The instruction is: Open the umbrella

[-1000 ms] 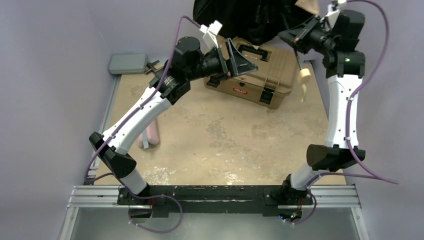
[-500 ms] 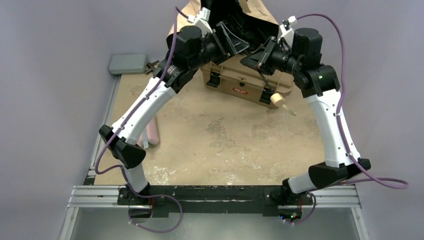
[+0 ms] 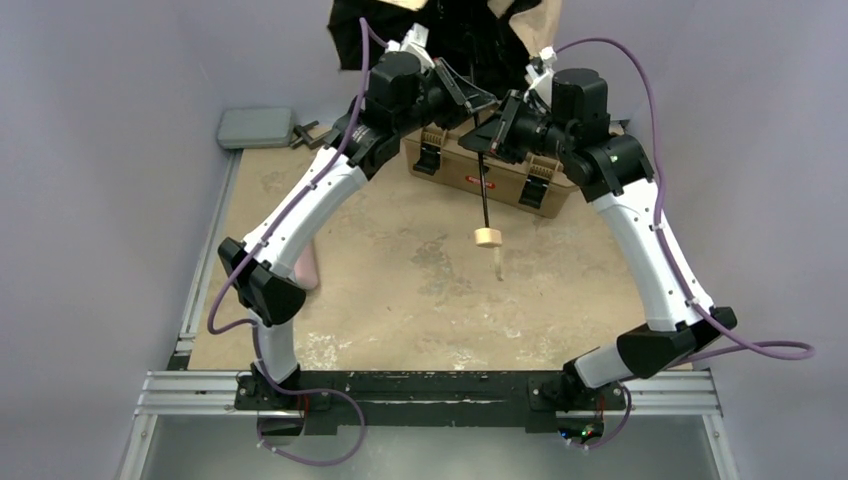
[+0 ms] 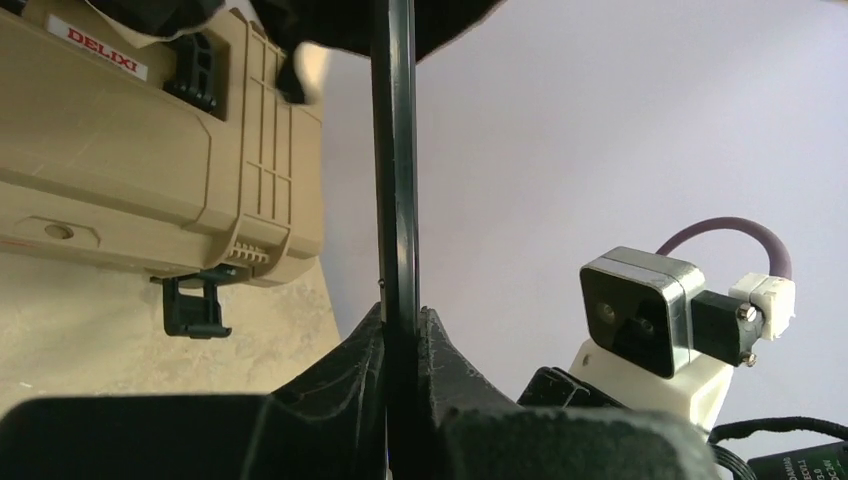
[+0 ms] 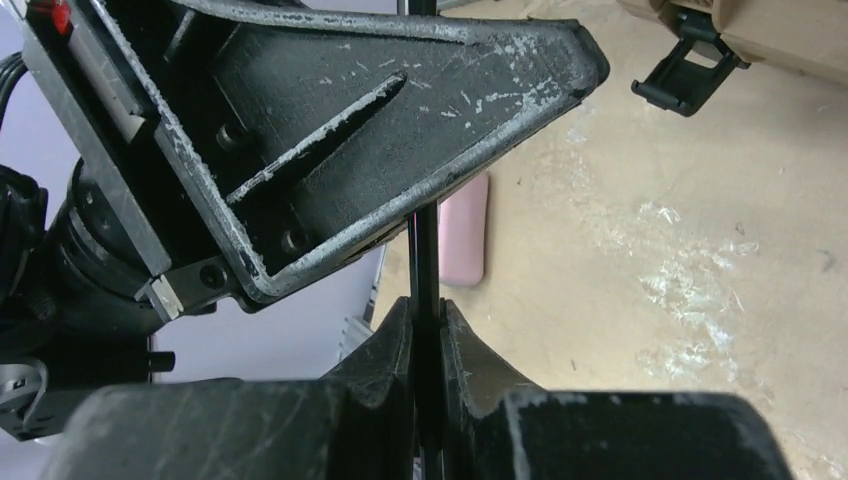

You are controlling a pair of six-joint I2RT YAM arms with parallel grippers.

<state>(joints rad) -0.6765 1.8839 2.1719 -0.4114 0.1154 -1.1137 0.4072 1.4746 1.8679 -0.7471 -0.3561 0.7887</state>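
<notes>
The umbrella hangs between my two arms at the back of the table, its dark canopy (image 3: pixel 470 30) bunched at the top edge of the top view. A thin black shaft (image 3: pixel 484 195) runs down to the cream knob handle (image 3: pixel 487 237), which dangles above the table. My left gripper (image 3: pixel 487 100) is shut on the shaft (image 4: pixel 396 150), which passes straight up between its fingers (image 4: pixel 355 350). Just below it, my right gripper (image 3: pixel 483 140) is shut on the same shaft (image 5: pixel 424 250). The left gripper's finger (image 5: pixel 350 130) fills the upper part of the right wrist view.
A tan toolbox (image 3: pixel 505 178) with black latches stands behind the grippers, also in the left wrist view as the toolbox (image 4: pixel 150 150). A pink pouch (image 3: pixel 305 268) lies near the left arm. A grey pad (image 3: pixel 255 127) sits at the back left corner.
The left gripper has closed on the shaft. The right arm swung left with the umbrella, and the knob handle now hangs straight down over the middle of the table.
</notes>
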